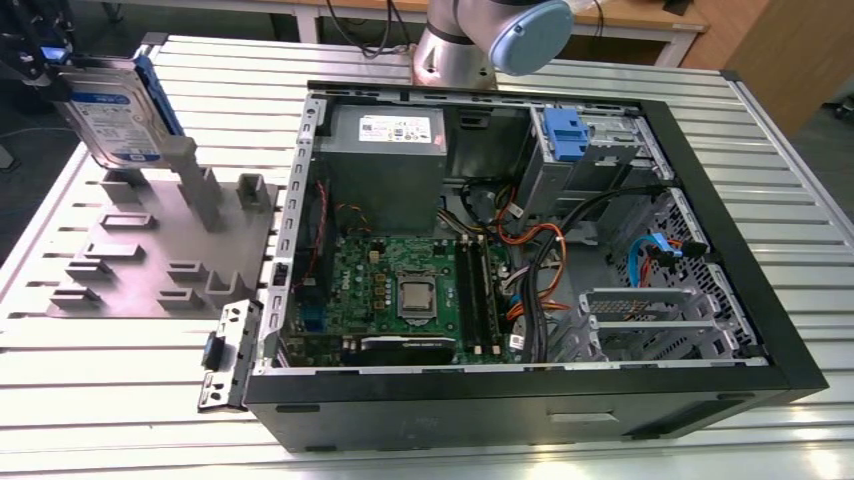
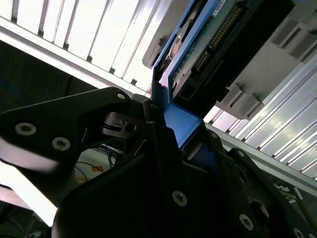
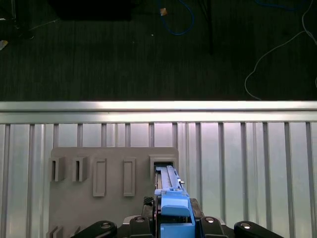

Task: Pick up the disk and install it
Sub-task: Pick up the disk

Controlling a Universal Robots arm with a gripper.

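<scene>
While jaws pinch upright disk (image 1: pixel 114 108) over grey holder (image 1: pixel 134 268), open case (image 1: pixel 467 402) beside holds blue caddy (image 1: pixel 566 135).

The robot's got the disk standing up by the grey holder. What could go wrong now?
1. The gripper pinches the disk by one end of its blue frame, so it might slip or tilt.
2. The disk's lower edge is close to the upright posts of the grey holder and could catch on one.
3. The open computer case is crowded with loose cables that could snag the disk on its way in.
</scene>
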